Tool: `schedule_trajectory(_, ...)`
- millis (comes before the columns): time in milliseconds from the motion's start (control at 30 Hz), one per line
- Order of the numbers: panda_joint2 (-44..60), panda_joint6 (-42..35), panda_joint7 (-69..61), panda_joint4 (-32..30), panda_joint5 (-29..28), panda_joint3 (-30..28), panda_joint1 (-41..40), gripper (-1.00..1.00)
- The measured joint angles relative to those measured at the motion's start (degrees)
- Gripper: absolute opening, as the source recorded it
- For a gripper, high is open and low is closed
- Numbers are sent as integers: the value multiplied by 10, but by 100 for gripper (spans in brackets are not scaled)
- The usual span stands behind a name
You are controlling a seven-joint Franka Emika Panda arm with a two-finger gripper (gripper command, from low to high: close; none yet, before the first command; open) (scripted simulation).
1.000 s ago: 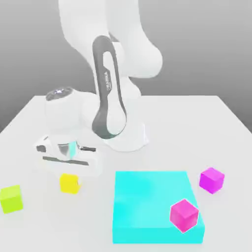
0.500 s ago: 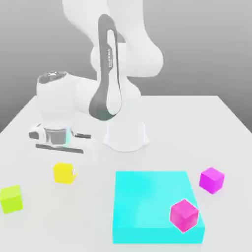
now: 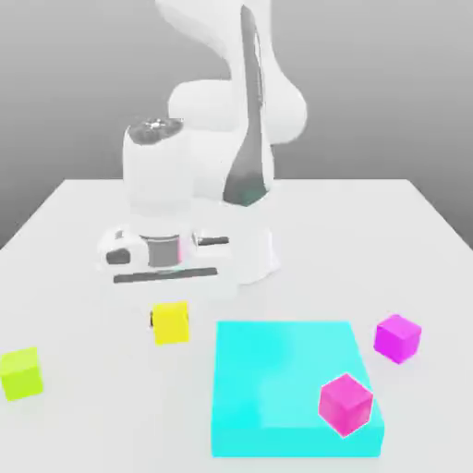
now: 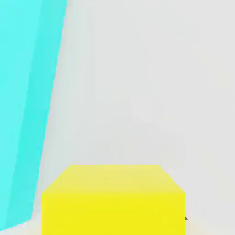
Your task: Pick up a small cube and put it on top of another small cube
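Note:
A small golden-yellow cube [image 3: 171,325] hangs just above the white table, under the arm's hand. My gripper [image 3: 170,310] is shut on it, with dark finger edges showing at the cube's sides. In the hand view the same cube [image 4: 112,202] sits close in front of the camera. One small magenta cube [image 3: 345,404] rests on the near right corner of the cyan block [image 3: 277,379]. A second magenta cube [image 3: 397,337] lies on the table to the block's right.
A lime yellow-green cube [image 3: 19,373] sits near the exterior view's left edge. The flat cyan block's edge [image 4: 27,92] lies close beside the held cube. The arm's white base [image 3: 245,259] stands behind, mid-table.
The hand has carried the yellow cube up off the table, then toward the exterior view's right, closer to the cyan block. The other cubes have not moved.

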Motion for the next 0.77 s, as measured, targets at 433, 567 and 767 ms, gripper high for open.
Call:
schedule_trajectory(433,-25,-75,-251,51,67,178,280,-100)
schedule_trajectory(567,49,-21,-263,68,29,210,316,-100)
schedule_trajectory(767,108,31,-223,72,-30,194,324,100)
